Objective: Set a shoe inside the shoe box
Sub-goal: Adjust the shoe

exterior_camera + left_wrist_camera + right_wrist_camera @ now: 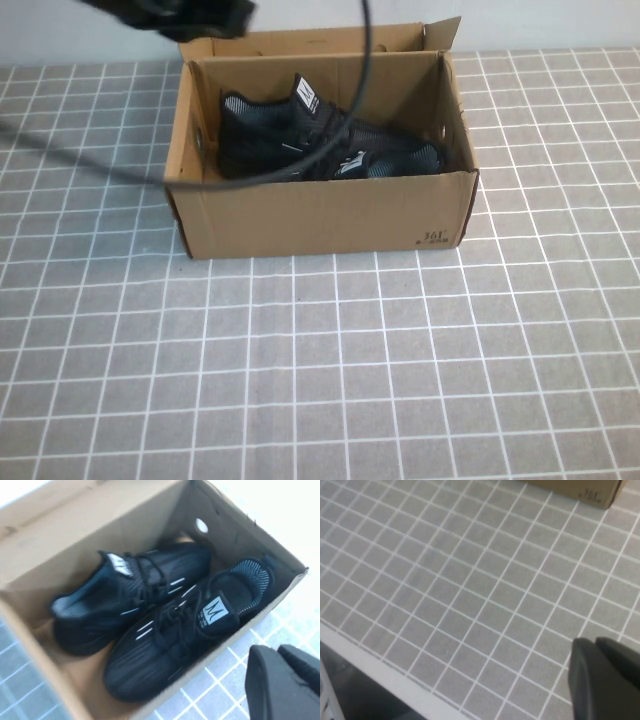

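Observation:
The brown shoe box point(320, 215) stands open at the table's far middle, with "361" print at its front right corner. Two black sneakers lie side by side inside it: one toward the back point(270, 130), one along the front wall point(385, 158). I cannot tell which is the task's shoe. The left wrist view shows both, the back one point(125, 600) and the front one point(175, 640), inside the box point(75, 535). My left gripper point(277, 652) hangs above the box's front edge, shut and empty. My right gripper point(594, 644) is shut and empty over bare table.
My left arm point(170, 15) shows as a dark blur at the top, its cable point(365, 60) draping across the box. The grey gridded tablecloth point(320, 380) covers the table. The right wrist view shows the box's corner point(580, 487) and the table's edge point(380, 672).

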